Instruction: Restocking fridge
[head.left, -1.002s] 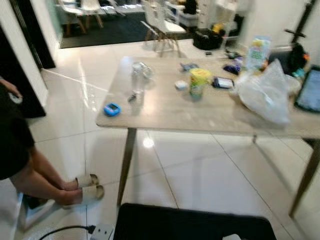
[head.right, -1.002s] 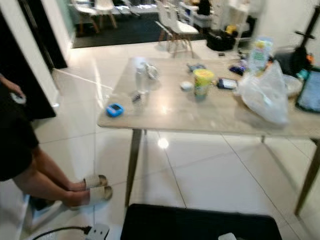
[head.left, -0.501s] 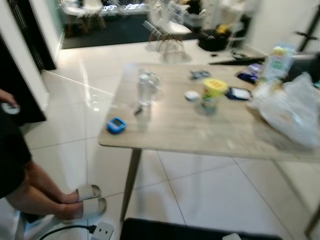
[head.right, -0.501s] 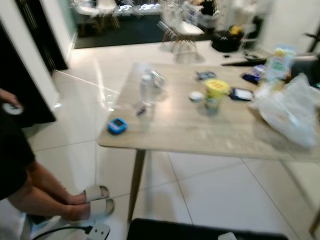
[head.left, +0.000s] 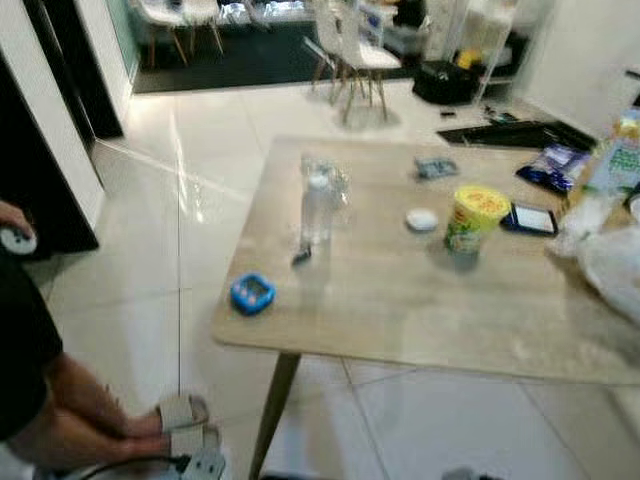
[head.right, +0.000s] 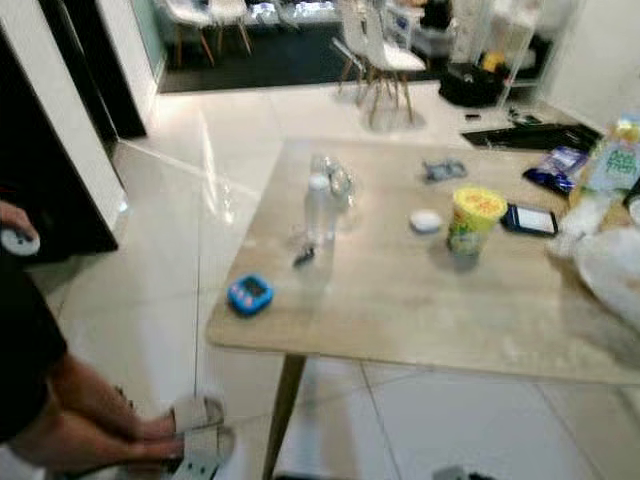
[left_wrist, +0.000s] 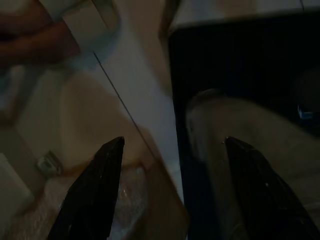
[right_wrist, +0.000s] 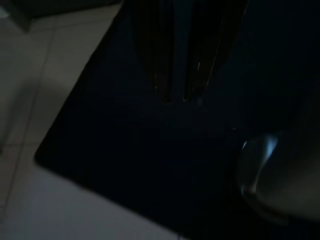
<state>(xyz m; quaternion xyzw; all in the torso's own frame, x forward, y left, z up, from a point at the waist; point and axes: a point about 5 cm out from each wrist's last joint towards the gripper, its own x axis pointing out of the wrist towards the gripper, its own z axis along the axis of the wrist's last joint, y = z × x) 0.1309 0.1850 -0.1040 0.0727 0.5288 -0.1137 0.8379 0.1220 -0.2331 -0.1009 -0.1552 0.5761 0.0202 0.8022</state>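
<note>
Ahead of both hanging arms, well apart from either claw, a pale wooden table (head.left: 400, 300) is seen on a glossy tiled floor (head.left: 150, 230). On it a clear water bottle (head.left: 316, 208) stands upright, with a small dark object lying just beside its base. A blue gadget (head.left: 252, 294) lies near the table's front left corner. A yellow-lidded cup (head.left: 472, 216) stands further right, with a small white disc (head.left: 421, 219) just beside it and a dark phone (head.left: 531, 218) on its other side. A white plastic bag (head.left: 612, 262) is seen at the table's right edge, with a green-labelled carton (head.left: 620, 160) behind it.

The left gripper (left_wrist: 170, 195) is held low over the floor, its two black fingers spread wide apart, with nothing between them. The right gripper (right_wrist: 175, 97) is seen in deep shade over a dark surface, its fingertips drawn nearly together and holding nothing.

At the robot's left a seated person's legs (head.right: 90, 420) and pale slippers (head.right: 200, 430) are seen, much blurred. White chairs (head.left: 350, 50) stand in the room beyond the table.
</note>
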